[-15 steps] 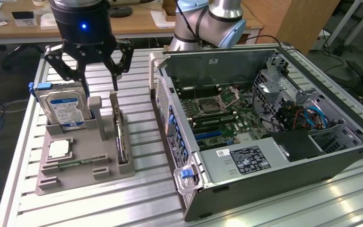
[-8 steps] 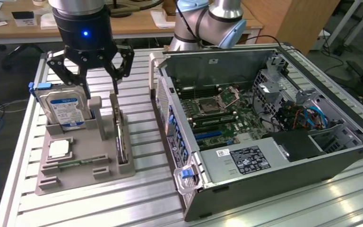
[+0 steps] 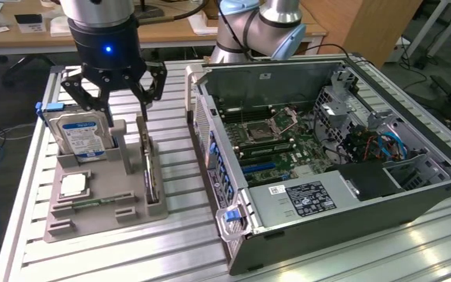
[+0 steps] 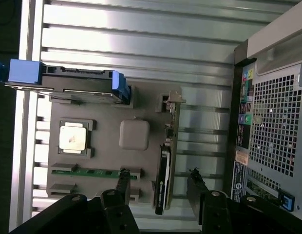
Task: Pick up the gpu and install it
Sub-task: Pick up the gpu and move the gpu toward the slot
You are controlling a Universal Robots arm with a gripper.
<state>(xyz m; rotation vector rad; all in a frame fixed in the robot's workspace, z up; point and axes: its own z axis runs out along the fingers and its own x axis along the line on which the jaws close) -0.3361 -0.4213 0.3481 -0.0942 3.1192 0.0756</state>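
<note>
A grey tray (image 3: 92, 226) (image 4: 107, 112) is sitting on the slatted bench (image 3: 178, 247) (image 4: 141, 39) and is holding four parts. A hard drive (image 3: 80, 134) (image 4: 68, 84) with a blue-and-white label is standing upright at one end of the tray. A square processor chip (image 3: 73, 185) (image 4: 73, 137) is lying flat near the tray's middle, and a narrow memory stick (image 3: 92, 203) (image 4: 92, 172) is lying in a slot toward the tray's other end. The gpu (image 3: 151, 176) (image 4: 165, 165) is standing on its long edge in the slot along the tray's side nearest an open computer case (image 3: 413, 205) (image 4: 277, 122). The case is lying just beside the tray, showing its motherboard (image 3: 265, 132). Only the gpu's thin edge and metal bracket are showing, so its cooler face is hard to make out, and dark fingers (image 4: 122, 187) are covering part of the tray's end. The hand (image 3: 124, 111) (image 4: 159, 173) is hovering over the tray with its fingers spread wide, gripping nothing. The gpu is lying beneath it, between the fingertips, apart from both.
</note>
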